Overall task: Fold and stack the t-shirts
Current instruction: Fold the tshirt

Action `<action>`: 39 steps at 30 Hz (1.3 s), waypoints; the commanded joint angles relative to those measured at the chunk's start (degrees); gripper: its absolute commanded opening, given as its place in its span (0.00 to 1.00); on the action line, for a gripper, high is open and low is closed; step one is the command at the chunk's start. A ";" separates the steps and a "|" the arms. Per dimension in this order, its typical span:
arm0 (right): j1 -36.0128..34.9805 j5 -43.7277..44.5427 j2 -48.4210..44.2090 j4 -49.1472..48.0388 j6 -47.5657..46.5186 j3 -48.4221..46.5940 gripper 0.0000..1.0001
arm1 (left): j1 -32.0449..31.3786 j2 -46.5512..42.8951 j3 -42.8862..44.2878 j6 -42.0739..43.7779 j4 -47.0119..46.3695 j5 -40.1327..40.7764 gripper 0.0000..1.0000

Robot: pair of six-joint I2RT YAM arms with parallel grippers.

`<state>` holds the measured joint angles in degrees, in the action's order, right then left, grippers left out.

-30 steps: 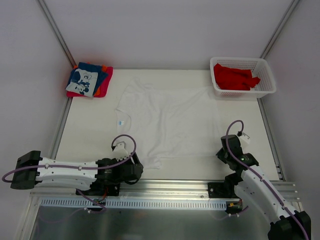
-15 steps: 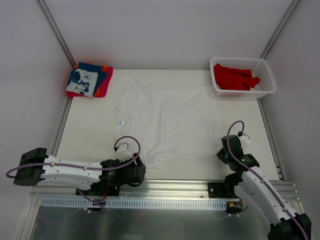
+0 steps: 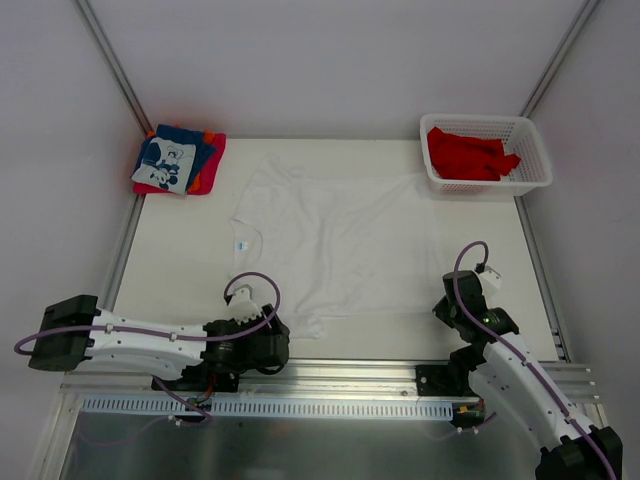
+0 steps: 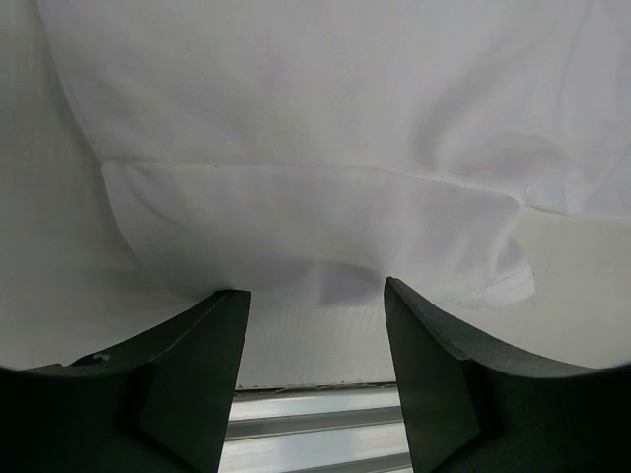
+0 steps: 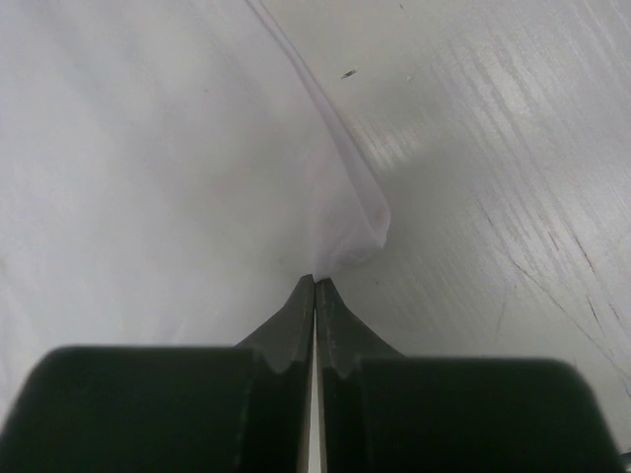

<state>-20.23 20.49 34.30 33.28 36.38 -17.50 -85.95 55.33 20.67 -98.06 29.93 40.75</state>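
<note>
A plain white t-shirt (image 3: 340,235) lies spread flat in the middle of the table. My left gripper (image 3: 287,336) sits low at the shirt's near-left sleeve (image 4: 325,227). It is open (image 4: 315,293), its dark fingers (image 4: 202,374) straddle bare table, and the sleeve's edge lies just past the tips. My right gripper (image 3: 447,305) is shut (image 5: 315,281) on the shirt's near-right corner (image 5: 350,232), which rises into a small peak at the tips. Folded t-shirts (image 3: 178,160) in blue, red and orange are stacked at the back left. Red t-shirts (image 3: 468,152) lie in the basket.
A white lattice basket (image 3: 533,160) stands at the back right corner. The metal rail (image 4: 315,424) of the table's near edge runs right below my left fingers. Bare tabletop (image 3: 175,265) shows left of the shirt.
My left gripper has slid a little to the right and toward the near edge, up to the sleeve, and its jaws have narrowed slightly. The right arm has not moved.
</note>
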 commanded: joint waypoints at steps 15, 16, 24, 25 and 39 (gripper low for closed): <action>0.45 0.25 0.24 0.12 -1.49 -1.14 0.00 | -0.53 6.46 -0.71 -7.06 9.00 2.75 0.33; 0.37 0.16 0.24 0.12 -1.49 -1.14 0.01 | -0.53 6.37 -0.71 -7.14 9.00 2.67 0.24; 0.37 0.51 0.41 -0.05 -1.66 -1.22 0.00 | -0.53 6.98 0.25 -6.53 9.27 3.02 0.00; 0.37 0.51 0.41 -0.05 -1.66 -1.22 0.00 | -0.53 6.90 0.43 -6.27 9.44 3.19 0.00; 0.37 1.13 -0.74 1.70 -2.98 -5.70 0.01 | -0.44 1.44 8.24 4.63 12.34 8.11 0.00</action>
<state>-20.23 20.53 33.17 34.39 34.61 -20.01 -85.95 57.32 25.71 -97.21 39.57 45.69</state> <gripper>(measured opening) 0.009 0.010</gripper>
